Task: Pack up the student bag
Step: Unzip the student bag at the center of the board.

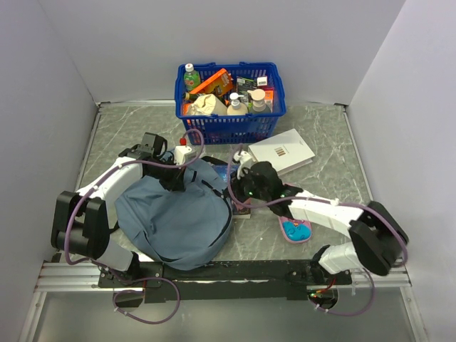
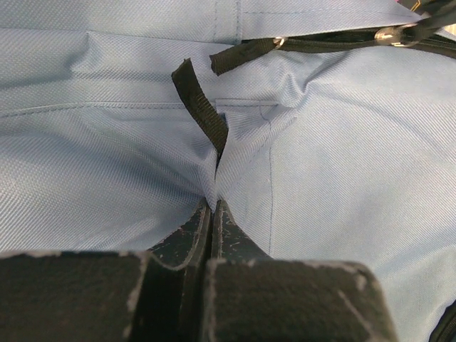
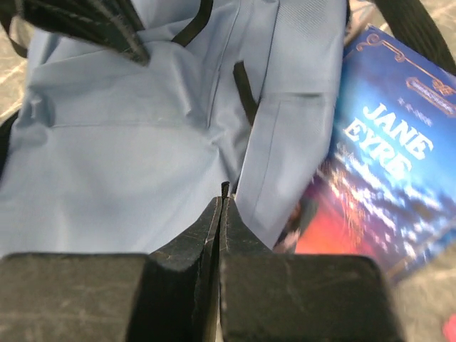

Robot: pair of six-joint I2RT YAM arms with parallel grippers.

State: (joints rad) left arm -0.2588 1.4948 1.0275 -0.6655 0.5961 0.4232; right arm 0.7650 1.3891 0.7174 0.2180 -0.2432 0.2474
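The student bag (image 1: 171, 221) lies flat and rumpled at the near left of the table, grey-blue with black straps. My left gripper (image 1: 174, 178) presses into its upper part. In the left wrist view it (image 2: 212, 205) is shut on a pinched fold of the bag fabric (image 2: 107, 178), just below a black strap loop (image 2: 201, 107). My right gripper (image 1: 239, 187) is at the bag's right edge. There it (image 3: 225, 198) is shut, with a thin black tab (image 3: 226, 187) of the bag (image 3: 128, 164) poking out between its tips.
A "Jane Eyre" book (image 3: 385, 178) lies partly under the bag's right side (image 1: 240, 208). A white book (image 1: 281, 151) lies behind it. A blue basket (image 1: 274, 112) of bottles and packets stands at the back. A pink pencil case (image 1: 294, 229) lies under my right arm.
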